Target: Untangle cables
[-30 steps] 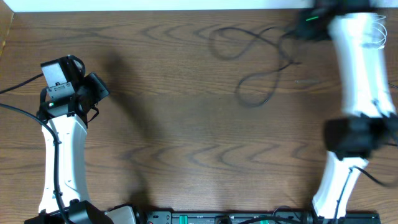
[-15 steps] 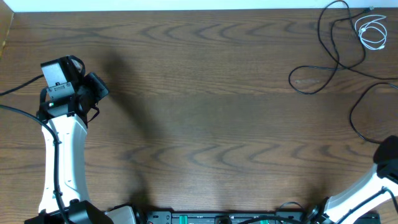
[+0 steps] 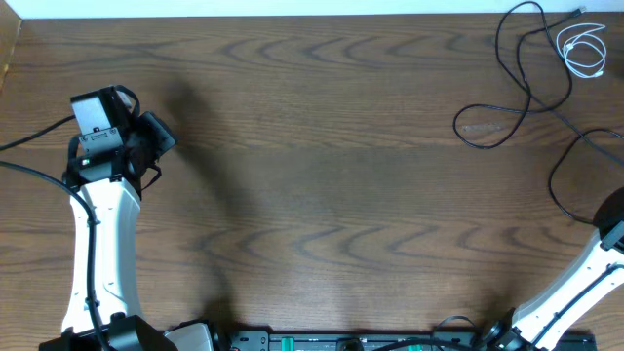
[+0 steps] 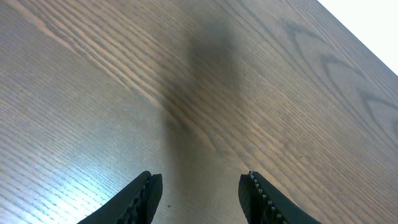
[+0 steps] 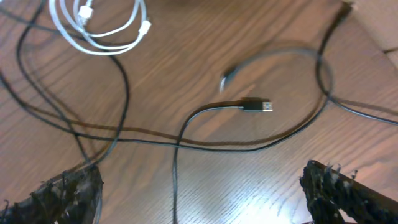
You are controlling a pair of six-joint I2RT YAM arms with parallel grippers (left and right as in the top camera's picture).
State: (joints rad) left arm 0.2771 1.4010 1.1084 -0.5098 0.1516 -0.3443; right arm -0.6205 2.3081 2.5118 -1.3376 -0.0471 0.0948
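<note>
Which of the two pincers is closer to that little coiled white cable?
The right. The right pincer hangs close to the white cable, above loops of black cable; the left pincer is far off across the table.

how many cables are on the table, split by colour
black cable: 2
white cable: 1
total: 3

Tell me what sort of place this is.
Probably a robotics lab bench. A wood-grain table carries a left arm and a right arm. Two black cables and a white cable lie loose in one corner, apparently practice pieces.
</note>
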